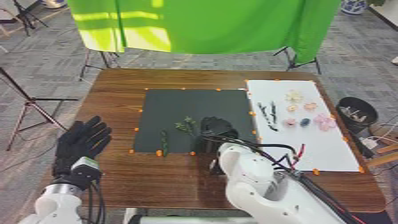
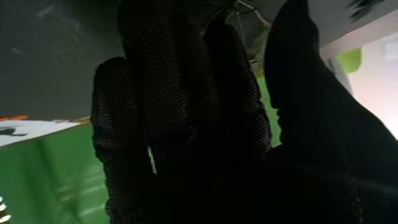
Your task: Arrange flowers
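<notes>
In the head view my right hand [image 1: 218, 128] is over the right part of the black mat [image 1: 169, 107], just beside a leafy green sprig [image 1: 186, 125]. A slimmer green stem [image 1: 164, 142] lies left of that sprig, near the mat's front edge. My left hand [image 1: 83, 142] rests open over the table's left side, fingers spread, off the mat. In the right wrist view my right hand [image 2: 182, 115] has its fingers straight and the thumb apart; thin stems [image 2: 252, 11] show by the fingertips, and whether they touch the glove I cannot tell.
A white sheet [image 1: 311, 145] on the right holds dark branches [image 1: 267, 114], a pale yellow flower [image 1: 294, 95], a peach flower [image 1: 310, 106], pink flowers [image 1: 324, 121] and a dark blue one [image 1: 306, 121]. Orange markers edge both sheets. A black bin [image 1: 356, 111] stands beyond the table's right edge.
</notes>
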